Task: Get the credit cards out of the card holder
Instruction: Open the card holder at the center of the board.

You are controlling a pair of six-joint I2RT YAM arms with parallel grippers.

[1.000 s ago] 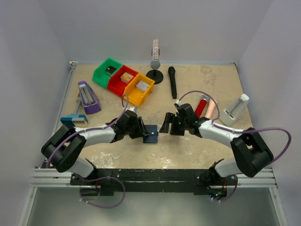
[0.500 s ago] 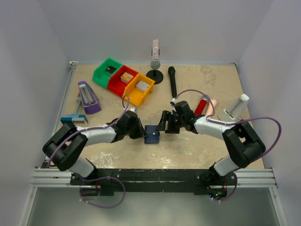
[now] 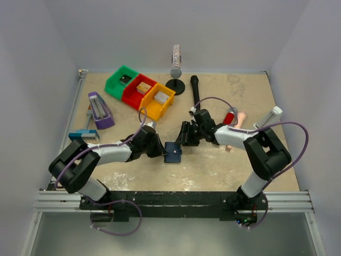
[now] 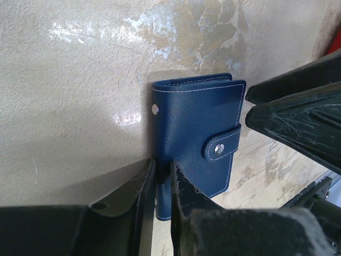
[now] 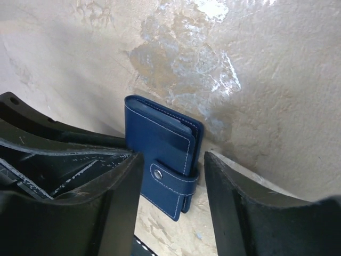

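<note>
Mid-frame on the grey-walled beige table [image 3: 213,172], the left gripper [image 4: 162,175] pinched the edge of the closed wallet [image 4: 197,133]; the right gripper [image 5: 173,162] gaped beside it.

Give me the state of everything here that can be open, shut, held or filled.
card holder, folded shut, one edge pinched
snap tab, fastened
left claw, shut on the card holder
right claw, open, at the tab side
green bin, holds a dark block
red bin, holds a tan block
yellow bin, holds a grey block
</note>
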